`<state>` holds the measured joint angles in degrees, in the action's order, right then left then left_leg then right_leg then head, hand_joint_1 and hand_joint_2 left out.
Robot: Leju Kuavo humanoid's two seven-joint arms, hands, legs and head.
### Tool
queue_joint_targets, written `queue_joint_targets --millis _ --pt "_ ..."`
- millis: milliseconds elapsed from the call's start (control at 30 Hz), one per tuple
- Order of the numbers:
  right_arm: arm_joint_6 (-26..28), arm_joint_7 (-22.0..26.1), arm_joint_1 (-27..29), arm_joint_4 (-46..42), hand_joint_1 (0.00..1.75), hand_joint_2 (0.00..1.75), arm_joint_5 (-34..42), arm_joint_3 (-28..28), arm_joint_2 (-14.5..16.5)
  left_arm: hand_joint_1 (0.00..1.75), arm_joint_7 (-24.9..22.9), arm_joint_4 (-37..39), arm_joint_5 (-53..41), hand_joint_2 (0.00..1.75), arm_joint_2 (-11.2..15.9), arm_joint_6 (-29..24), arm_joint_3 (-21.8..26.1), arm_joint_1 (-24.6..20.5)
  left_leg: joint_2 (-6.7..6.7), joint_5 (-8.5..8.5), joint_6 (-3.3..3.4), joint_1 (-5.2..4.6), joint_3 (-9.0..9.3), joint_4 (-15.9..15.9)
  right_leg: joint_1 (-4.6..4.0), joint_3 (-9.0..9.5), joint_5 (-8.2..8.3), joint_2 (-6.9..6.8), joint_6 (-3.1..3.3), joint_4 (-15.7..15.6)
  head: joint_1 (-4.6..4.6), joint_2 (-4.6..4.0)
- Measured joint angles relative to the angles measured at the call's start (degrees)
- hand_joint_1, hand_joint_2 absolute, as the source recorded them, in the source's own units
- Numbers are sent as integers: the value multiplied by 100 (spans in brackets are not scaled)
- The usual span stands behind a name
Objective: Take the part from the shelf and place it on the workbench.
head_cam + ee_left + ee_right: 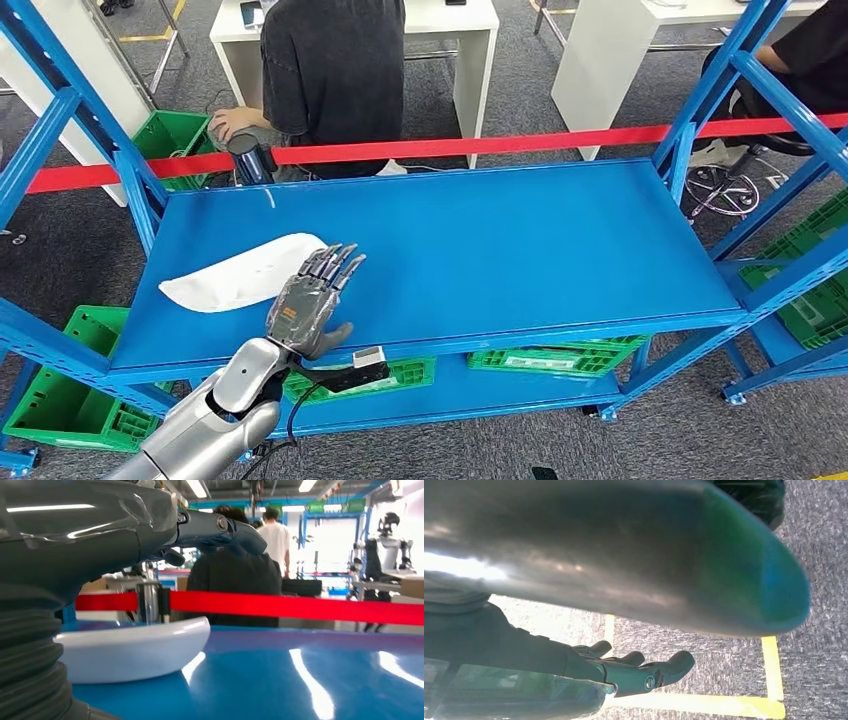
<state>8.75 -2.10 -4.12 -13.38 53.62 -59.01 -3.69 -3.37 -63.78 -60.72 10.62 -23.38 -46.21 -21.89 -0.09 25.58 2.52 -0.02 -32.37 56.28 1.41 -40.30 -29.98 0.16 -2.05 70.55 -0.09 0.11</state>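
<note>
A white curved part (242, 273) lies on the left of the blue shelf top (500, 250). My left hand (312, 300) hovers at the part's right end, fingers stretched forward and apart, holding nothing. In the left wrist view the white part (132, 647) sits just beyond the grey hand (90, 535), whose fingers (225, 530) reach out above it without closing on it. My right hand (634, 670) hangs over grey floor, fingers loosely extended, with nothing in it.
A red barrier tape (450, 147) runs behind the shelf, and a person in a dark shirt (330, 70) sits beyond it. Green crates (555, 358) sit on the lower shelf and at both sides. Blue uprights (720, 90) frame the shelf ends.
</note>
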Motion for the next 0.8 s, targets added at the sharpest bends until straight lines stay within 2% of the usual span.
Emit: queue_joint_targets --millis 33,67,100,133,233,267,333,400,433,467,500,567,600,633,733,800 --pt "1 1 -1 0 0 0 4 0 -5 0 -54 3 -96 175 -4 -34 18 -1 -6 8 -12 0 0 13 0 214 155 -6 -38 -424 1 0" --pt "2 2 -3 0 0 0 6 0 -8 0 -114 3 -190 175 -9 -57 41 -2 -10 23 -33 -14 -10 38 -6 415 281 -11 -45 -812 0 0" --pt "3 4 -3 0 0 0 10 0 -10 0 -179 2 -292 175 -14 -68 69 0 -12 37 -55 -26 -23 60 -11 556 366 -16 -28 -1090 -3 0" --pt "3 5 1 0 0 0 16 0 -11 0 -245 1 -393 175 -17 -69 98 4 -13 48 -77 -38 -35 79 -21 629 403 -18 3 -1233 -5 0" --pt "5 12 29 -1 0 0 38 1 -9 0 -433 -8 -663 175 -25 -57 203 30 -8 80 -127 -26 -59 113 -16 639 422 -9 91 -1269 -9 0" --pt "8 17 34 -1 0 0 48 2 -10 0 -489 -11 -729 175 -27 -52 251 35 -6 146 -157 -13 -96 194 -2 646 426 -7 120 -1275 -12 0" --pt "15 27 35 0 0 0 71 4 -13 0 -586 -13 -817 175 -30 -45 358 40 -3 445 -232 21 -333 703 14 654 429 -5 170 -1283 -17 0" --pt "16 32 48 0 0 0 91 4 -11 0 -671 -7 -882 175 -29 -35 456 61 0 779 -284 52 -704 1495 5 652 427 -4 191 -1281 -19 0" --pt "16 33 59 0 0 0 98 4 -10 0 -714 -3 -914 175 -27 -31 502 77 0 835 -294 60 -827 1741 1 652 426 -4 191 -1280 -19 0" --pt "16 32 69 0 0 0 102 4 -11 0 -756 1 -951 175 -25 -26 552 90 1 776 -293 64 -845 1762 -1 655 426 -3 191 -1280 -19 0" --pt "16 32 75 0 0 0 105 4 -11 0 -798 2 -985 175 -22 -19 609 96 1 613 -281 66 -740 1534 -1 662 426 2 190 -1280 -20 0" --pt "16 32 76 0 0 0 107 4 -8 0 -864 2 -1047 175 -15 -3 735 94 0 237 -227 58 -326 707 -8 678 426 15 185 -1283 -18 0" --pt "16 32 73 0 0 0 108 4 -5 0 -889 -1 -1079 175 -13 11 801 93 -1 130 -197 44 -157 367 -20 677 429 19 179 -1283 -17 0" --pt "16 32 71 0 0 0 108 4 -2 0 -908 -3 -1111 175 -9 31 864 94 -2 95 -172 27 -61 171 -29 671 434 21 167 -1285 -17 0" --pt "16 32 79 0 0 0 113 4 0 0 -952 -24 -1208 175 5 130 1028 115 1 75 -95 4 -19 51 -30 647 456 17 86 -1306 -17 0" --pt "16 32 79 0 0 0 116 4 -4 0 -973 -57 -1245 175 8 186 1124 121 10 3 -22 25 39 -47 -37 563 362 9 70 -1140 -11 0"
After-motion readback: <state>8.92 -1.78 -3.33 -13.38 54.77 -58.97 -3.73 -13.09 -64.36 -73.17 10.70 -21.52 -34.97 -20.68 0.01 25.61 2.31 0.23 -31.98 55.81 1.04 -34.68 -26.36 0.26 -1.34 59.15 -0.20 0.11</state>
